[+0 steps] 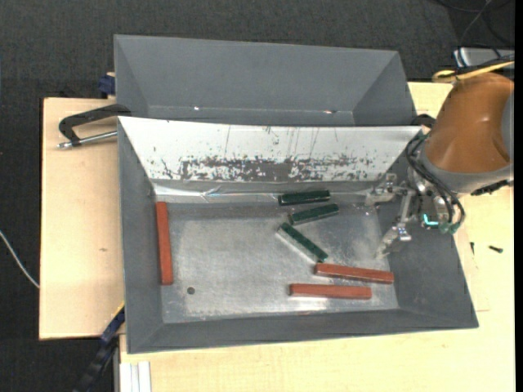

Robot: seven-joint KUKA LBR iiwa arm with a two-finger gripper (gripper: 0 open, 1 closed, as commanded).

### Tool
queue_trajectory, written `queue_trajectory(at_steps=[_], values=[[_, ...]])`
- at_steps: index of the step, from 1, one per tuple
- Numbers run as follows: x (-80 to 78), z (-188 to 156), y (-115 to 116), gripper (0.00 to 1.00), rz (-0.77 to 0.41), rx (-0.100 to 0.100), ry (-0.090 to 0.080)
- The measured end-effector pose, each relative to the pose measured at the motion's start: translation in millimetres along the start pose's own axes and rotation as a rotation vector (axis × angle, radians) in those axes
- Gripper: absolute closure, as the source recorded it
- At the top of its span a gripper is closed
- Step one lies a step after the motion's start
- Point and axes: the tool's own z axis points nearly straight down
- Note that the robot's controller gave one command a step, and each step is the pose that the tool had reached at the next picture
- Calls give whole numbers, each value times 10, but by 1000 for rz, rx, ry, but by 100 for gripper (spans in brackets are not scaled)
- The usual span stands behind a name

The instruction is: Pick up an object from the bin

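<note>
We log the gripper, opening not something we can tell, low at the right side of the bin; the closest red bar lies just nearward and left of it, long axis running left-right.

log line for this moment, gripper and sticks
gripper: right side of bin | near it: two red sticks | left of it: three green sticks | far left: one red stick | held: nothing seen

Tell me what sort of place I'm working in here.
Probably a robot-grasping test rig: a scuffed grey metal bin, plain red bars and green bars lying loose inside, and the arm's gripper in it.
</note>
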Motion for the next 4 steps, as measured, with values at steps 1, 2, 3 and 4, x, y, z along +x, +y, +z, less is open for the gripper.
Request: queue_trajectory(at_steps=[1, 2, 3, 4], values=[[-14, -38, 5, 0, -2, 1, -6], [456, 243, 208, 0, -8, 2, -10], [507, 550, 122, 100, 208, 0, -6], [508, 585, 126, 0, 208, 1, -10]])
